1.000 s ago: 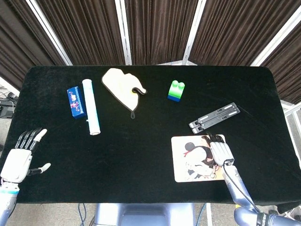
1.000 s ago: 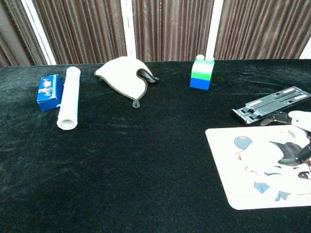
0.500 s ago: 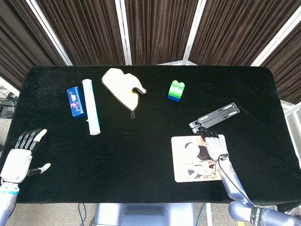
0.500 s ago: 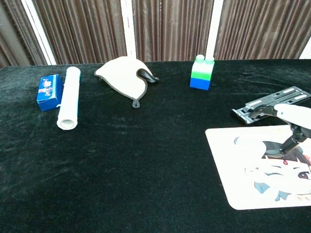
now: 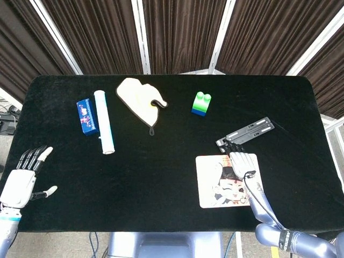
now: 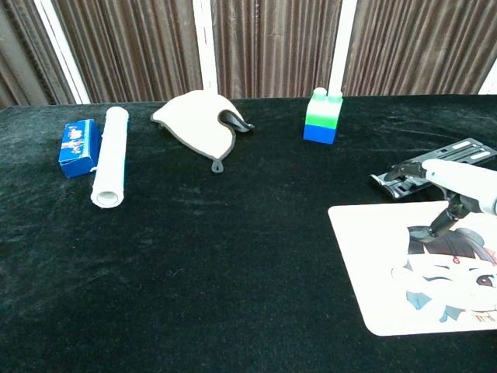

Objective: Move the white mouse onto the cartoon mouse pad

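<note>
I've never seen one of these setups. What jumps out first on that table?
Probably the cartoon mouse pad near the front right of the black table, with the robot's pale right hand over its far edge. Farther back, a green and blue toy block stands out brightly.

A rectangular cartoon mouse pad (image 5: 223,181) lay flat near the front right of the black table (image 5: 161,161). It was white, printed with a winking cartoon face, its far edge partly covered. A white mouse could be made out on the left part of the pad.

Head view: high, looking down on whole table (image 5: 161,177). Chest view: low, nearer, same tabletop.
</note>
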